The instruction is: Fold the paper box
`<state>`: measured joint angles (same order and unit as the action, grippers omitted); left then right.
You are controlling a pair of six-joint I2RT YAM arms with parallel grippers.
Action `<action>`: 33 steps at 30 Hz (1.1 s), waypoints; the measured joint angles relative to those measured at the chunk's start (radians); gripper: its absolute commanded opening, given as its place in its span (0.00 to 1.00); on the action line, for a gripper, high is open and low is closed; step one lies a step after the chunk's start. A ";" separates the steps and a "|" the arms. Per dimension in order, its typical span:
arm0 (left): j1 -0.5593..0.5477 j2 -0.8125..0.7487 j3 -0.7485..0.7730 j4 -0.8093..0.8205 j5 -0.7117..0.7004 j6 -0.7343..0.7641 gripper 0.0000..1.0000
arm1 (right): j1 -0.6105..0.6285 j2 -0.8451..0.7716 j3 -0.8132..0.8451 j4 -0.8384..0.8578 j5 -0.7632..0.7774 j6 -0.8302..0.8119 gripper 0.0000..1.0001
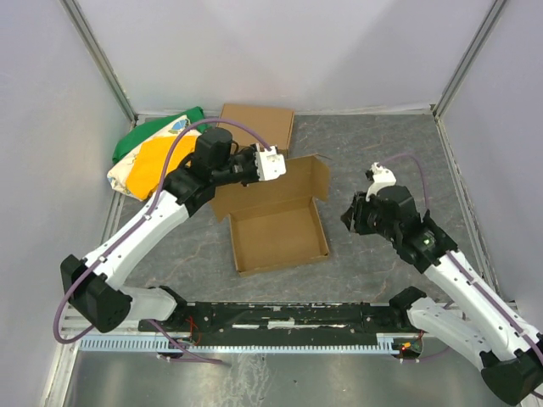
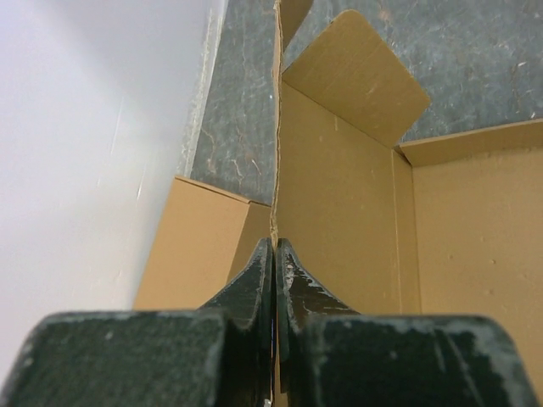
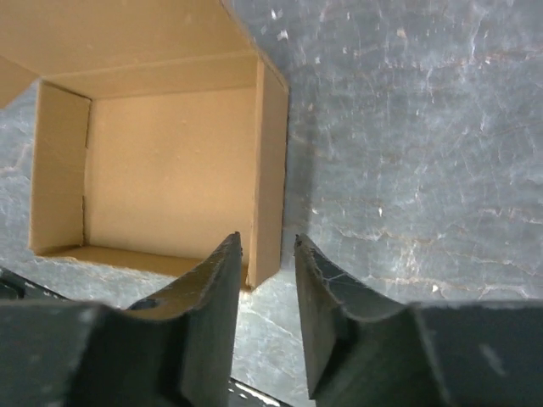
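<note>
Fingers (image 2: 254, 284) of the left gripper (image 2: 273, 246) are pressed tight together on the thin edge of the back flap of the paper box (image 1: 276, 225). The cardboard runs edge-on straight up out of the pinch. That flap stands raised behind the open tray. A rounded tab (image 2: 356, 76) at its far end leans over toward the tray.

The right gripper (image 3: 267, 242) has its fingers (image 3: 216, 288) only a narrow way apart, and nothing is caught between them. From its wrist view they hang above the tray's right wall near the front corner. From above, this gripper sits just beside the box on its right, not touching it.

The box itself lies in the middle of the grey table (image 1: 382, 153), between the two arms. Its shallow tray has all its walls up and its inside is bare.

Behind it, toward the back wall, a second brown box (image 1: 259, 123) lies flat. To the left of that, in the back corner, a green, yellow and white bag (image 1: 153, 157) is slumped. The left arm reaches across in front of it.
</note>
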<state>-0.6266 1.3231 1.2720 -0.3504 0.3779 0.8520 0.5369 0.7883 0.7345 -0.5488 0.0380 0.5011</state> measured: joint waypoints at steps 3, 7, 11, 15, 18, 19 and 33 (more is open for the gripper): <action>0.011 -0.029 -0.011 0.009 0.048 -0.003 0.03 | 0.000 0.050 0.086 -0.009 0.000 -0.049 0.58; 0.011 -0.033 -0.013 0.017 0.107 -0.006 0.03 | 0.000 0.145 0.175 -0.003 -0.018 -0.138 0.58; 0.011 -0.032 -0.019 0.016 0.135 -0.013 0.03 | 0.000 0.240 0.196 0.038 -0.018 -0.204 0.52; 0.011 -0.032 -0.020 0.027 0.150 -0.033 0.03 | 0.000 0.315 0.196 0.094 -0.012 -0.229 0.49; 0.011 -0.032 -0.040 0.074 0.150 -0.060 0.03 | 0.000 0.343 0.193 0.136 -0.005 -0.229 0.38; 0.011 -0.032 -0.051 0.093 0.149 -0.072 0.03 | 0.000 0.348 0.187 0.157 0.002 -0.228 0.29; -0.021 -0.057 -0.212 0.351 0.099 -0.251 0.03 | 0.006 0.383 0.125 0.257 0.035 0.014 0.02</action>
<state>-0.6476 1.2663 1.0595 0.0006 0.4770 0.6014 0.5430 1.1709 0.8593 -0.2916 0.0731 0.5148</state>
